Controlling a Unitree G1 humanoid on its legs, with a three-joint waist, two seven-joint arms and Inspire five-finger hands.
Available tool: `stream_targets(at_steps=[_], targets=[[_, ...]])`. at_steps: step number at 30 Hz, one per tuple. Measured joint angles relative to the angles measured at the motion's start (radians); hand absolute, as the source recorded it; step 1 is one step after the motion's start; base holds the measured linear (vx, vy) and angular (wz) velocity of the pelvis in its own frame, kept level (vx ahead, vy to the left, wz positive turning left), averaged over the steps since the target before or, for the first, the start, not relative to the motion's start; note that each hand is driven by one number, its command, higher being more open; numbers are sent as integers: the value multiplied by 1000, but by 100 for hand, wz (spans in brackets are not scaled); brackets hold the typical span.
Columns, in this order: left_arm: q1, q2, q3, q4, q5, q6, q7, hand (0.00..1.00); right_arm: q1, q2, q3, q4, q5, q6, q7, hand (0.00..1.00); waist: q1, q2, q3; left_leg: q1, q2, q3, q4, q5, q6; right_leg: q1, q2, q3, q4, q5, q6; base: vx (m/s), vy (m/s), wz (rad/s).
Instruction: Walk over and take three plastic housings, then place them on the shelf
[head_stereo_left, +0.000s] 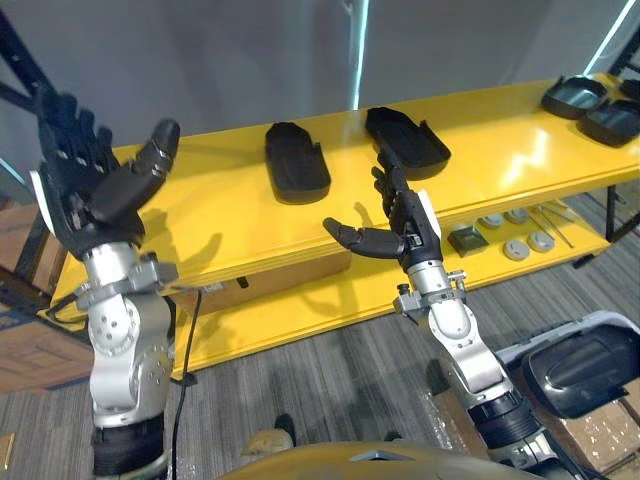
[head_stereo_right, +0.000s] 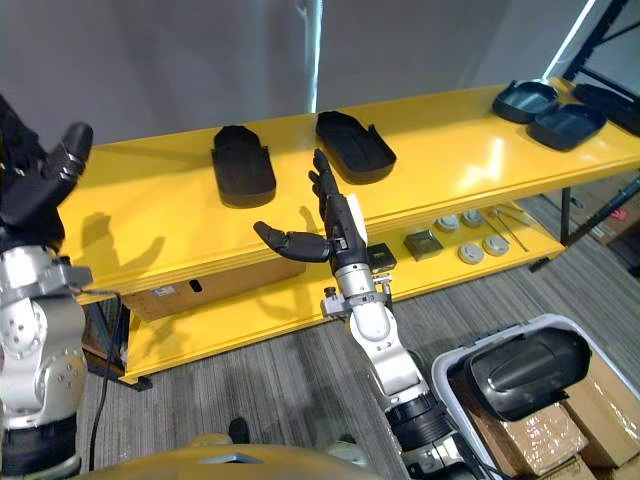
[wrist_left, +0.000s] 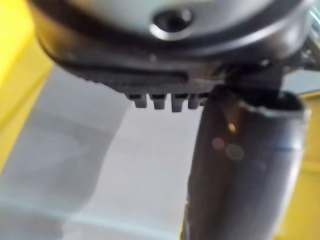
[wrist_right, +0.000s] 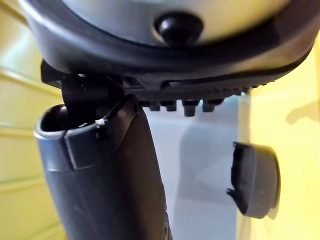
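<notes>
One housing and a second housing lie flat on the top of the yellow shelf, side by side, not touching. Right hand is up just in front of them, fingers straight, thumb out, empty. Left hand is raised at the shelf's left end, fingers spread, empty. Likely two placed, one left, probably the dark housing in the white bin.

The left arm and right arm are showing as silver-grey rounded metal segments, with small dark screws and a clamped collar at each wrist. The left hand and right hand are showing matte black, each wearing a white side panel.
</notes>
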Motion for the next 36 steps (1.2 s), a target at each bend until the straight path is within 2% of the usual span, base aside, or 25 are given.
stream_targets(at_steps=[2, 5, 9, 15, 19, 22, 25, 31, 34, 36], targets=[[35, -24, -8, -15, 0, 0, -30, 100, -7, 0, -20, 13, -37, 30, -28, 100, 16, 0, 0, 12, -4, -1, -30, 17, -2, 1, -2, -7, 1, -2, 3, -60, 25, 11], [77, -27, -10, -52, -5, -7, -92, 100, -16, 0, -75, 30, -41, 73, -73, 100, 18, -5, -1, 12, -6, -6, -37, 27, 1, 1, -10, -19, 3, -2, 4, -32, 21, 9], [79, -27, -15, -61, -31, -11, -197, 100, -54, -28, -219, 48, -57, 137, -120, 100, 15, -8, -1, 11, -10, -1, -38, 30, 5, 0, -17, -20, 4, 0, 7, -10, 34, -3], [79, -27, -84, -59, -84, -21, -307, 100, -141, -159, -401, 153, -23, 143, -94, 100, 0, -15, -1, 3, -6, 4, -38, 30, 5, -13, -15, -15, 4, 11, 16, 9, 2, -2], [64, -25, -143, -45, -96, -21, -351, 100, -263, -258, -434, 311, 11, 143, -34, 100, -15, -17, 9, -27, -6, 4, -37, 33, 6, -45, -14, -5, 17, 23, 28, 15, 8, -4], [-17, -20, -171, -18, -115, -22, -365, 100, -442, -345, -436, 487, 58, 143, -3, 100, -13, -23, 88, -93, 0, -5, -1, 36, 7, -101, -15, -6, 42, 30, 25, -71, 10, 8], [-95, -13, -173, 20, -123, -27, -365, 100, -599, -399, -428, 585, 95, 141, 8, 100, -8, -10, 179, -143, -1, -17, 7, 54, 15, -142, -16, -14, 44, 45, 23, -107, 11, 16], [-188, 63, -236, 113, -162, -91, -364, 100, -819, -455, -355, 767, 135, 141, 4, 100, 15, 9, 283, -227, 1, -36, 16, 83, 30, -214, -13, -20, 49, 64, 17, -17, -3, 11], [-229, 86, -248, 151, -172, -116, -365, 100, -899, -461, -329, 808, 143, 143, 5, 100, 17, 14, 312, -256, -1, -45, 27, 82, 31, -233, -14, -24, 50, 66, 16, 18, -3, 11], [-276, 89, -264, 194, -189, -128, -383, 100, -956, -494, -291, 837, 144, 148, 7, 100, 28, 28, 329, -276, -3, -52, 38, 80, 34, -244, -16, -25, 51, 69, 15, 22, -1, 10]])
